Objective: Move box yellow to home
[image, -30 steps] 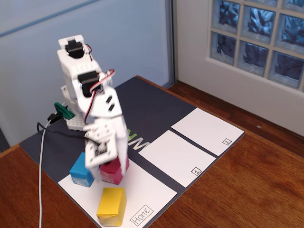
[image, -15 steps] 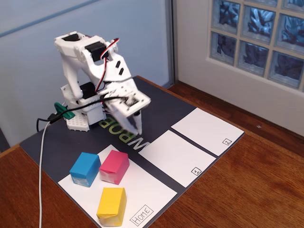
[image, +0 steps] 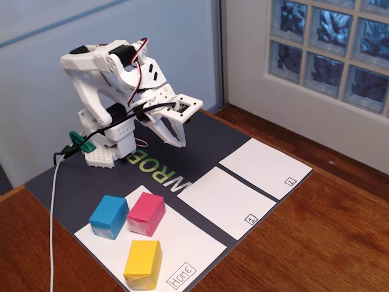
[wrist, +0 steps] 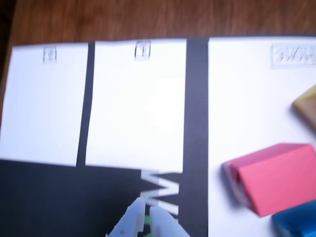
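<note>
Frame edge in the wrist view cuts the box yellow [wrist: 307,104] to a blurred corner. It lies on home [image: 182,243], just beside the HOME label [image: 182,275], long axis running toward that sheet's near edge. Gripper [wrist: 146,220], raised well apart, is closed on nothing.

Blue block [image: 109,216] beside pink block [image: 146,213]

White plastic arm [image: 115,79], black servos, red-and-black cables, pale pointed hand [image: 177,132].
</note>
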